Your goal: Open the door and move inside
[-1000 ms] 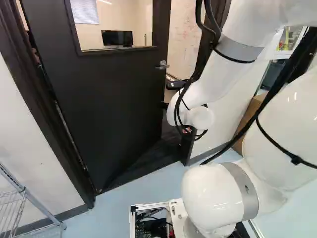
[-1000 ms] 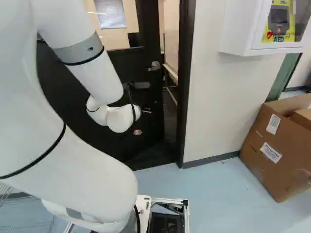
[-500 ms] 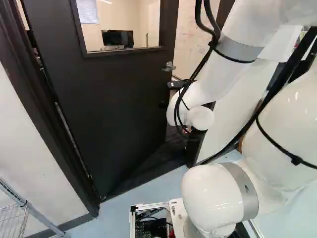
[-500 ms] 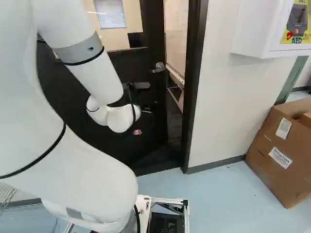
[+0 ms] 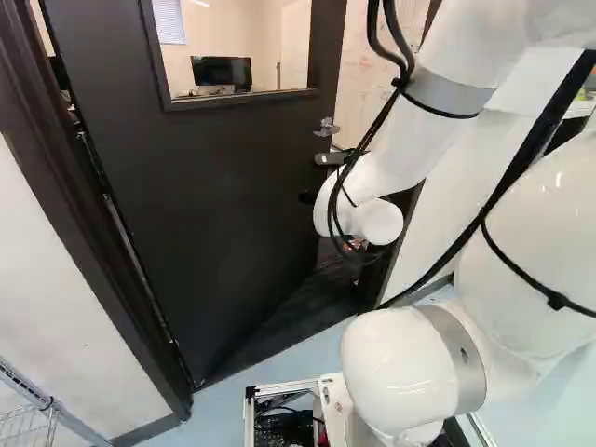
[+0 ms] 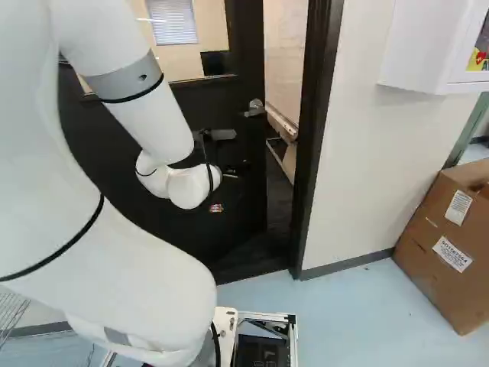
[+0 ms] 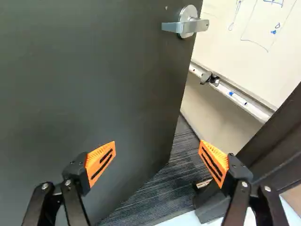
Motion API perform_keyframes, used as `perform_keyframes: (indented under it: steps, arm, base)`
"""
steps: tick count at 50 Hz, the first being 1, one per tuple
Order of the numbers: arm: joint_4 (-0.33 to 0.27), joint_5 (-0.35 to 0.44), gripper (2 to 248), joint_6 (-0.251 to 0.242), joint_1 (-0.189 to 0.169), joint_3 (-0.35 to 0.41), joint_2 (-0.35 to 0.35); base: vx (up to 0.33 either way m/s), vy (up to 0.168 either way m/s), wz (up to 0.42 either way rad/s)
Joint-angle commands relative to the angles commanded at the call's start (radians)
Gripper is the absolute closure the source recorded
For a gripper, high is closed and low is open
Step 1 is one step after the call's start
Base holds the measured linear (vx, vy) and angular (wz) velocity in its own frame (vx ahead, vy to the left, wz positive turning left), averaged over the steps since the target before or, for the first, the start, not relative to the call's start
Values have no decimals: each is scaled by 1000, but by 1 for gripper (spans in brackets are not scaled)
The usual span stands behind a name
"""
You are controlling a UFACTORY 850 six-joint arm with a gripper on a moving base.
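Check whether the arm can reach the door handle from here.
Probably yes: the gripper is open and nothing shows between it and the door handle, but it likely must rise first.

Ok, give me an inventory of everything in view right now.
Door: one, black, ajar ahead
Door window: one, clear, upper door
Door handle: one, silver, near door's free edge
Door frame: one, black, around doorway
Whiteboard: one, white, beyond doorway
Monitor: one, black, through door window
Blind: one, white, through door window
Cabinet: one, white, wall right of doorway
Cardboard box: at least one, brown, below cabinet
Floor: pale blue, this side
Arm: one, white, before door
Gripper: one, black, orange pads, open
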Motion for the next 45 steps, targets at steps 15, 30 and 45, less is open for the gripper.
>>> perform_keyframes:
  steps: [15,30,45]
  arm:
    - [0,0,3,0,0,0,0]
    - [0,0,3,0,0,0,0]
    - [0,0,3,0,0,0,0]
  base:
    - [68,60,-12]
    - [44,40,-9]
    - [26,26,-5]
